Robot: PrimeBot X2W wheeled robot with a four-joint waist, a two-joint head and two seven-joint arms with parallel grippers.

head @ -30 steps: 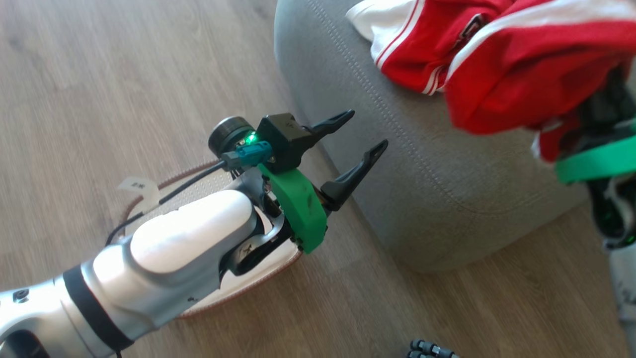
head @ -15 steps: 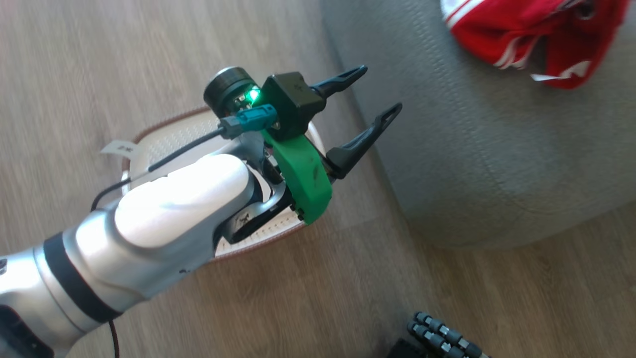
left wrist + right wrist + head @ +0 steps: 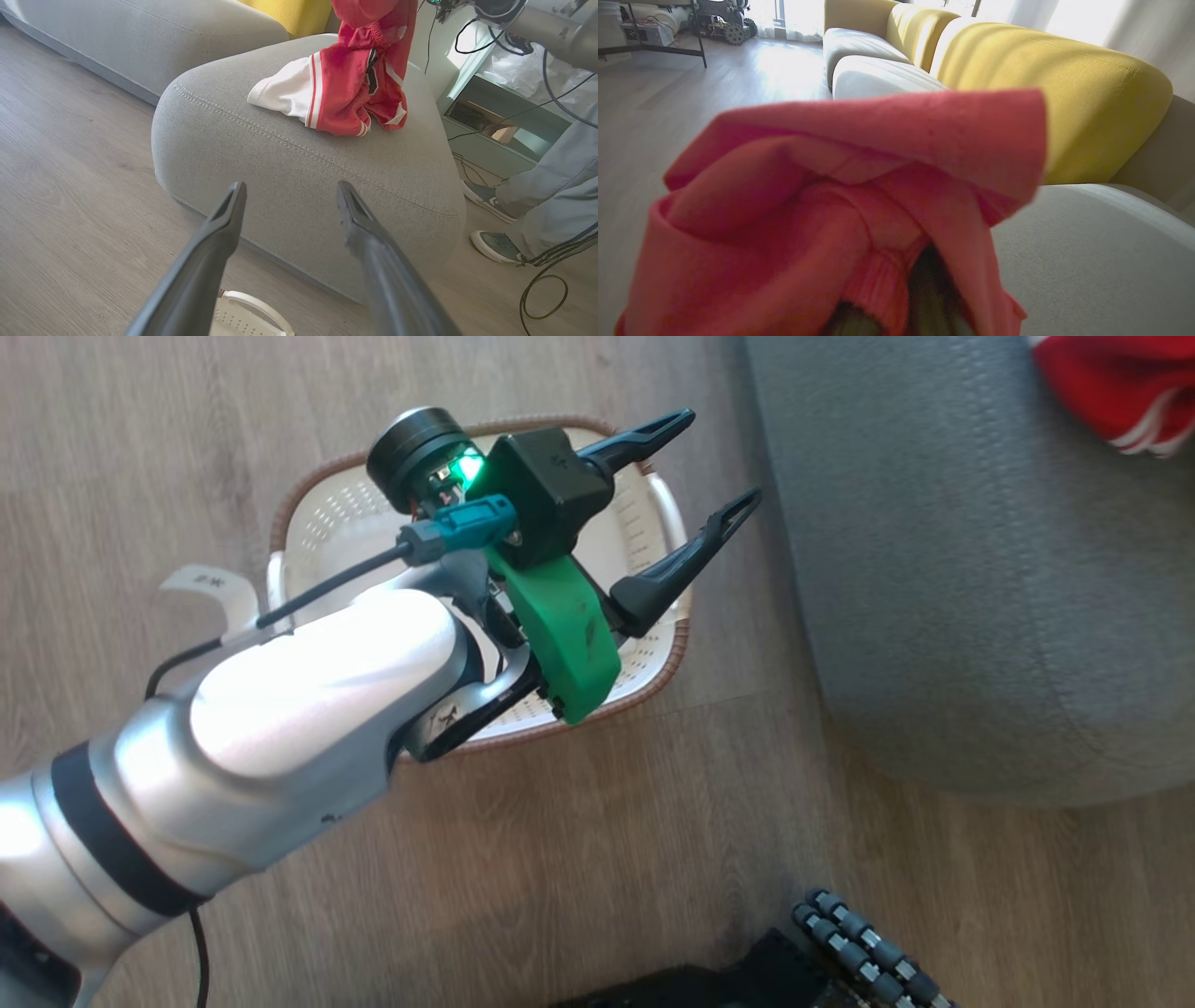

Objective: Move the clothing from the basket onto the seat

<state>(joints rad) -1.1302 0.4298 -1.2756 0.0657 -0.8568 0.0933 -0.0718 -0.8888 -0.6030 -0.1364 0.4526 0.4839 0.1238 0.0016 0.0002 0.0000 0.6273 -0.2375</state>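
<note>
The clothing (image 3: 345, 88) is at the seat (image 3: 243, 121). One red garment with a white panel and white stripes lies on top of the grey cushion, and more red cloth rises from it to the upper edge of the left wrist view. In the right wrist view, red cloth hangs over the right end effector (image 3: 892, 298), whose fingers are pressed together on it.

The basket (image 3: 313, 518) stands on the wooden floor (image 3: 607, 859) just beside the seat. Where its inside shows, it is bare white perforated plastic; the left arm covers the rest. The left end effector (image 3: 719, 457) hovers over the basket's rim, its fingers spread wide and pointing toward the seat.

Beyond the seat, a person's legs and shoes (image 3: 495, 242) stand on the floor.
</note>
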